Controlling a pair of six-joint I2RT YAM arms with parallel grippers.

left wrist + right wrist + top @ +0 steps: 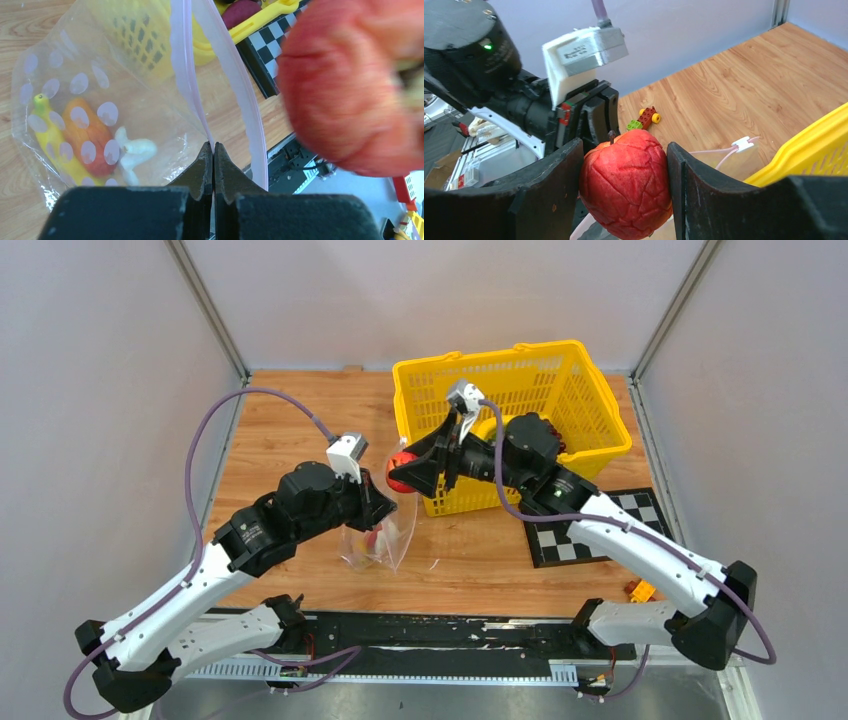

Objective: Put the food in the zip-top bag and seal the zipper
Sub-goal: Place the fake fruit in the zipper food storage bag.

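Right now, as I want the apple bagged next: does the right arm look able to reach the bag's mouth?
Probably yes. The left claw pinches the zipper, holding the zip-top bag open, and the red apple in the right claw hangs close beside its mouth with nothing between.

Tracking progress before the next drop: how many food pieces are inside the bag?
3, seen from the left wrist: a yellow piece at the left of the bag, an orange one against it, a pale white one to their right. More may hide in folds.
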